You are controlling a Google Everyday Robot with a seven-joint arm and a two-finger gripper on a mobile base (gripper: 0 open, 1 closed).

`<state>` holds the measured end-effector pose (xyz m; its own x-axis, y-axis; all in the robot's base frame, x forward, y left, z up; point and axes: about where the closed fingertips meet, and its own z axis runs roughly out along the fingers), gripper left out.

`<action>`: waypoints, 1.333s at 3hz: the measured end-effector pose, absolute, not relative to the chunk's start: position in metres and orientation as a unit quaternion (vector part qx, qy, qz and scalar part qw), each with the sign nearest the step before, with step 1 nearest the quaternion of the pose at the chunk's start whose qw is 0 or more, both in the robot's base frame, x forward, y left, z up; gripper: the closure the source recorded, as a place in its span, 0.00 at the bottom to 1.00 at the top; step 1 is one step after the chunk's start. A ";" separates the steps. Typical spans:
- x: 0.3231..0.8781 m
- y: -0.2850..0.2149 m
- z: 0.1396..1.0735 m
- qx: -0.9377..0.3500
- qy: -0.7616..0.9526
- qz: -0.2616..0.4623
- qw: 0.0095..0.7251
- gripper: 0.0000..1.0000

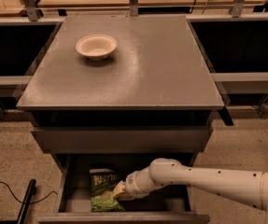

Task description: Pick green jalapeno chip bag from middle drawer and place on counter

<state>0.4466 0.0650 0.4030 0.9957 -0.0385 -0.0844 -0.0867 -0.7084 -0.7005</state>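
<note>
Green chip bag (102, 189) w/ white lettering – dark-grey counter (161, 64), cream bowl (96, 46), pale gripper (120, 191) in grey drawer (62, 193).

**White arm, dark dots**

Your arm (208, 181) is a smooth white tube with a rounded joint, small dark dots and a thin yellowish band near its base. Your tan gripper (120, 191) sits inside the middle drawer (62, 189).
</note>
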 end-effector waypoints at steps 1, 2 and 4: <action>0.434 0.057 0.455 -0.905 0.024 0.004 0.424 1.00; 0.421 0.040 0.508 -0.883 0.024 -0.022 0.469 1.00; 0.367 -0.040 0.661 -0.842 -0.009 -0.065 0.535 1.00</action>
<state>0.3672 -0.0396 0.6609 0.9914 -0.0539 0.1190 0.0849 -0.4268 -0.9004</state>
